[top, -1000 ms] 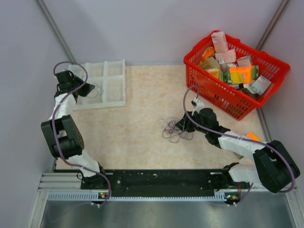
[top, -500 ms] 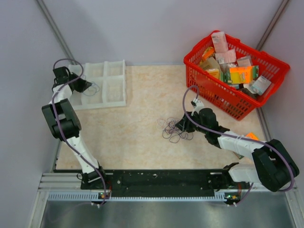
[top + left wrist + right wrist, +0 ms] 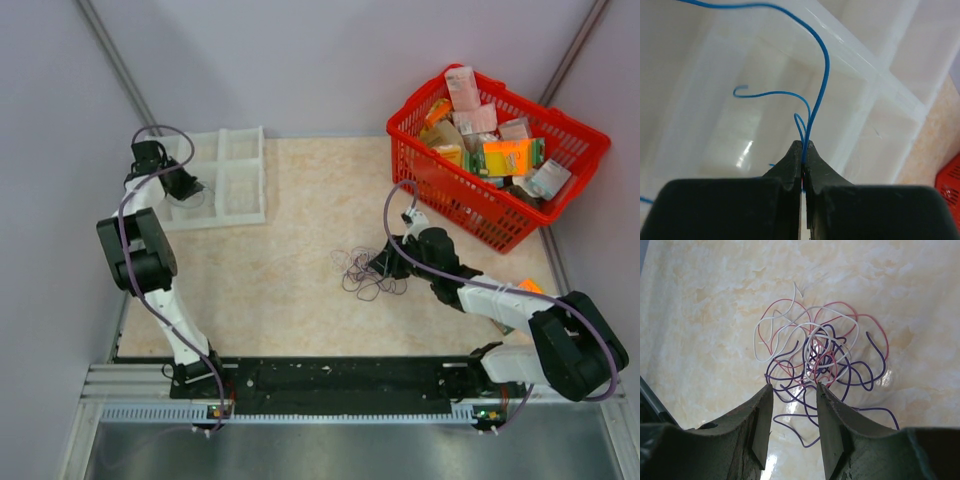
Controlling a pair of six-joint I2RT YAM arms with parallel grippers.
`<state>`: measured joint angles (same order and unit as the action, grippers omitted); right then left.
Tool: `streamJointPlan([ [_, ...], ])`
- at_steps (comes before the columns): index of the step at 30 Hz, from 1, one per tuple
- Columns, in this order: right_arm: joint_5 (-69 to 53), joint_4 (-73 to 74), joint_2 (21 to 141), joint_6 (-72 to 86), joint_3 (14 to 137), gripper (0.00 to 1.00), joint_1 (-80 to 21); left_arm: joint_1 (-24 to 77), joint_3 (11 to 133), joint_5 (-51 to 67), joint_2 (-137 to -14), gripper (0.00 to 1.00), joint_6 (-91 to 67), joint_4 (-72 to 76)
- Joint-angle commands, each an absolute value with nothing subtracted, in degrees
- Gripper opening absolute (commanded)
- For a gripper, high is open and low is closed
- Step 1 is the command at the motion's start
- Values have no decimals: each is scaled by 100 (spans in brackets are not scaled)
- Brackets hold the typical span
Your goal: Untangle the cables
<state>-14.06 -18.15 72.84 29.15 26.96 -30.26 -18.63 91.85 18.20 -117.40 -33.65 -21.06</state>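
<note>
Shifted left arm closer along the clear divided tray point(image 3: 240, 190); left tool point(image 3: 803, 147) clamped on one blue wire point(image 3: 822, 65) above a compartment. Right tool point(image 3: 792, 407) unmoved, jaws apart at the knot point(image 3: 820, 350) of purple, red and white wires on the worktop point(image 3: 280, 260). Mostly still tangled.

knot point(image 3: 820, 355): thin purple, pink-red and white wires in one loose clump, flat on the table point(image 3: 700, 315)
purple: most strands; loops trail off the clump's near side
white: open loop at the left edge
blue wire point(image 3: 817, 60): single strand, well apart from the knot, pinched in the left gripper point(image 3: 803, 150), curling over the tray point(image 3: 890, 95)
</note>
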Motion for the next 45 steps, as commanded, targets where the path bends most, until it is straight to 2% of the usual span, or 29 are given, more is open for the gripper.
streamJointPlan([
  [1,-1485,-2083,7269,2900,2698,40,-3067,-1767,8798,2046,-10636,0,-3426,-1434],
  [8,-1564,-2127,7251,2944,2707,40,-3067,-1582,8912,2749,-10187,0,-3839,-1310],
  [13,-1529,-2083,7172,2927,2689,40,-3067,-1617,8710,3734,-10458,0,-4587,-608],
  [25,-1538,-2083,7172,2935,2689,40,-3067,-2390,7972,4394,-11117,0,-5746,438],
  [34,-1512,-2083,7225,2927,2698,40,-3067,-2768,8140,4263,-11575,0,-5449,-54],
  [42,-1591,-2162,7356,2953,2725,40,-3067,-2540,8578,3087,-11426,1,-4290,-1335],
  [45,-1591,-2162,7383,2936,2725,40,-3067,-2400,8806,2848,-11478,12,-4044,-1651],
])
